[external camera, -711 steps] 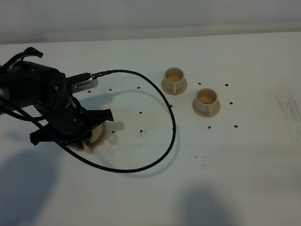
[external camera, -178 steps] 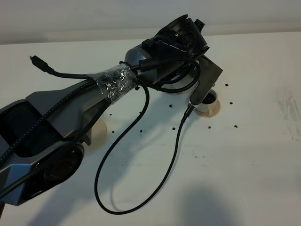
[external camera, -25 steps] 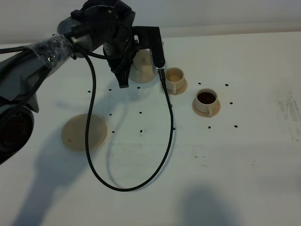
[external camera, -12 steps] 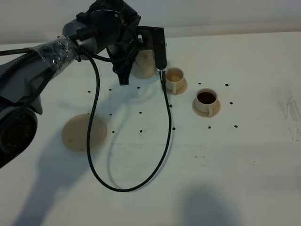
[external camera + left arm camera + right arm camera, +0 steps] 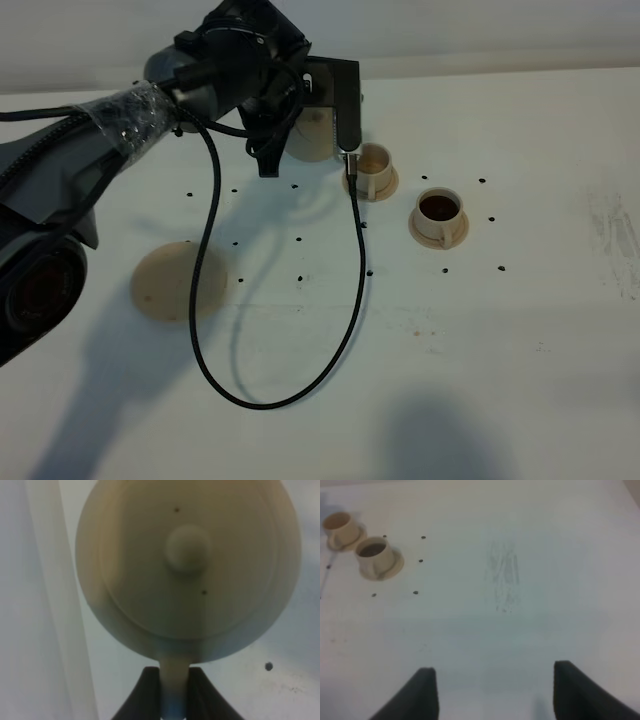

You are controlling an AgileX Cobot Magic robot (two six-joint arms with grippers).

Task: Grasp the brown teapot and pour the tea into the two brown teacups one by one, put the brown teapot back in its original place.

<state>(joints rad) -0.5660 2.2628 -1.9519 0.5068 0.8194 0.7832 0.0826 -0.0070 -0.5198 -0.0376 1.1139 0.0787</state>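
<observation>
My left gripper [image 5: 297, 128] is shut on the loop handle of the brown teapot [image 5: 314, 140] and holds it at the back of the table, just left of the cups. In the left wrist view the teapot [image 5: 187, 565] shows from above with its knobbed lid, and its handle sits between my fingers [image 5: 145, 695]. One teacup [image 5: 373, 166] looks pale inside; the other teacup [image 5: 440, 213] holds dark tea. The round tan coaster [image 5: 178, 283] lies bare at the left. My right gripper [image 5: 495, 695] is open and empty; both cups [image 5: 342, 527] [image 5: 375, 555] lie far from it.
A black cable [image 5: 355, 280] hangs from the left wrist and loops over the table's middle toward the front. Several small dark specks [image 5: 299, 240] dot the white table [image 5: 520, 330]. A faint scuffed patch [image 5: 505, 575] marks the right side.
My left arm has carried the teapot a little to the right, closer to the pale teacup. The cable loop shifted with it. The cups and coaster have not moved.
</observation>
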